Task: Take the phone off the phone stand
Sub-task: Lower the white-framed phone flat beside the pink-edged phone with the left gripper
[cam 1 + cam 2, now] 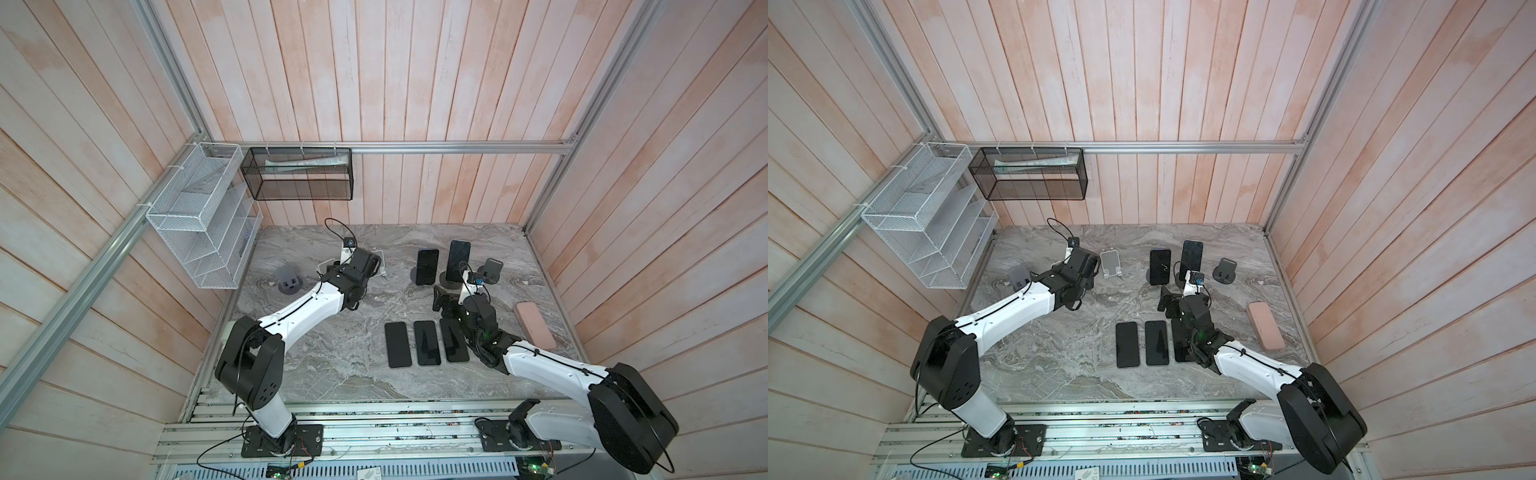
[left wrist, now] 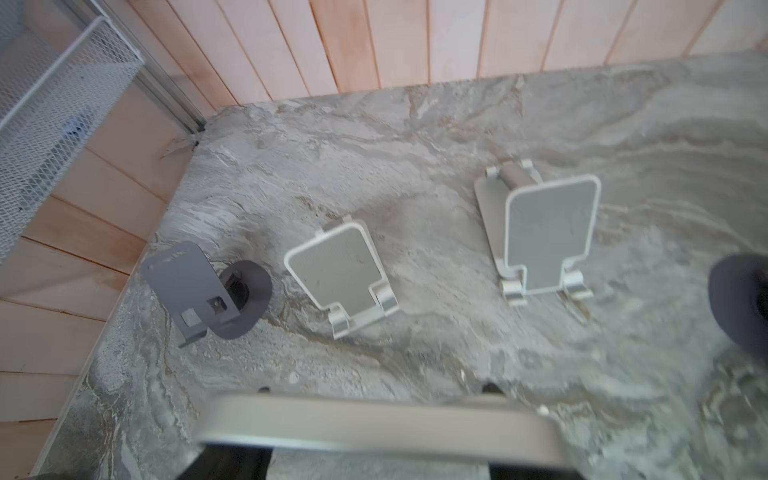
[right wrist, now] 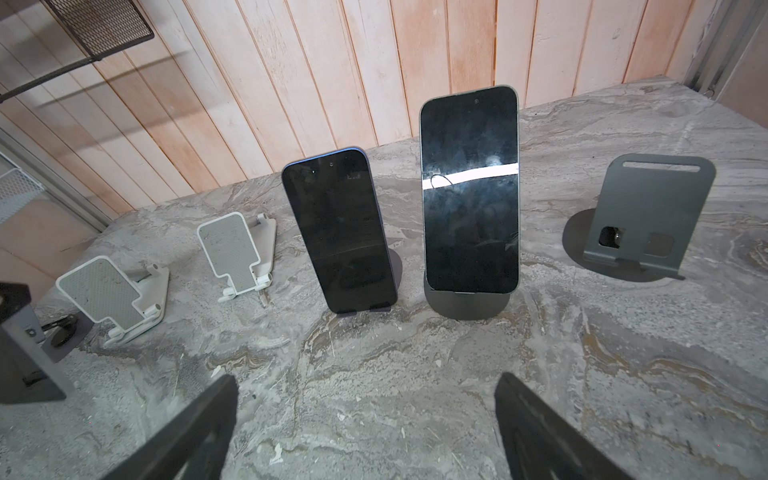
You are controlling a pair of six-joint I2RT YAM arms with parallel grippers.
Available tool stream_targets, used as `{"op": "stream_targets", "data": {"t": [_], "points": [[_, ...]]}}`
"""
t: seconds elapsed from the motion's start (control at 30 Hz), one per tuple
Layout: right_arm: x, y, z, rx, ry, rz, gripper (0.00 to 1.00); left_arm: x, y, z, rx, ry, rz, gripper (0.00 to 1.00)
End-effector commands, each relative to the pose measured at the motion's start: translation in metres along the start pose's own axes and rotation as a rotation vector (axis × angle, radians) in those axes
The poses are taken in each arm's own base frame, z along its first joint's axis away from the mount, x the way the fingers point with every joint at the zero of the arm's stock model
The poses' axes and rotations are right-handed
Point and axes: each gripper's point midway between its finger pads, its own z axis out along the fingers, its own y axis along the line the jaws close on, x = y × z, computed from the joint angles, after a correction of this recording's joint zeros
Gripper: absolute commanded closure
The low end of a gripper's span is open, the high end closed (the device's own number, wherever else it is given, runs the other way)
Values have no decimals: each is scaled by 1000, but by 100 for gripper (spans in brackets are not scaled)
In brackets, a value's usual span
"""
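Worktop [image 1: 332, 374] with two grippers, six phones, six stands.
Right gripper [image 3: 365, 380] gapes wide; left gripper [image 2: 377, 389] clamps one phone [image 2: 374, 424]. Three phones [image 1: 427, 343] lie flat, lower centre of a top view; two phones [image 1: 427, 266] stand in dark stands [image 3: 465, 305] right of centre; four more stands [image 3: 652, 208] flank them.

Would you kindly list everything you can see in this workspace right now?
dark stands: 4, grey, back row; outer two empty
standing phones: 2, black, on inner dark stands
white stands: 2, white, back left, empty
flat phones: 3, black, front row
case: 1, pink, right
mesh baskets: 2, white and black, walls
table: 1, grey marble, underneath
left gripper: 1, black, closed on blurred silver-edged object
right gripper: 1, black, open, facing standing phones
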Motion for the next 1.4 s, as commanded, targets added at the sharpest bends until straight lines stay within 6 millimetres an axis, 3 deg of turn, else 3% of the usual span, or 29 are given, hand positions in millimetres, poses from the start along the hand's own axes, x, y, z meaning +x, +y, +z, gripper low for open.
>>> {"op": "stream_targets", "data": {"t": [0.0, 0.2, 0.43, 0.57, 0.97, 1.37], "points": [[-6, 7, 1, -15, -2, 5, 3, 13, -4, -23, 54, 35, -26, 33], [-8, 5, -1, -4, -7, 2, 3, 65, -22, -41, 98, 166, -60, 33], [-8, 5, 0, -4, -10, 0, 3, 98, -49, -64, 232, 273, -142, 33], [-8, 5, -1, -6, -9, 2, 3, 116, -53, -63, 236, 323, -158, 33], [-8, 1, 0, 13, -17, 2, 3, 157, -70, -56, 211, 460, -127, 34], [-8, 3, -1, 6, -16, 4, 3, 168, -79, -38, 201, 453, -105, 34]]}}
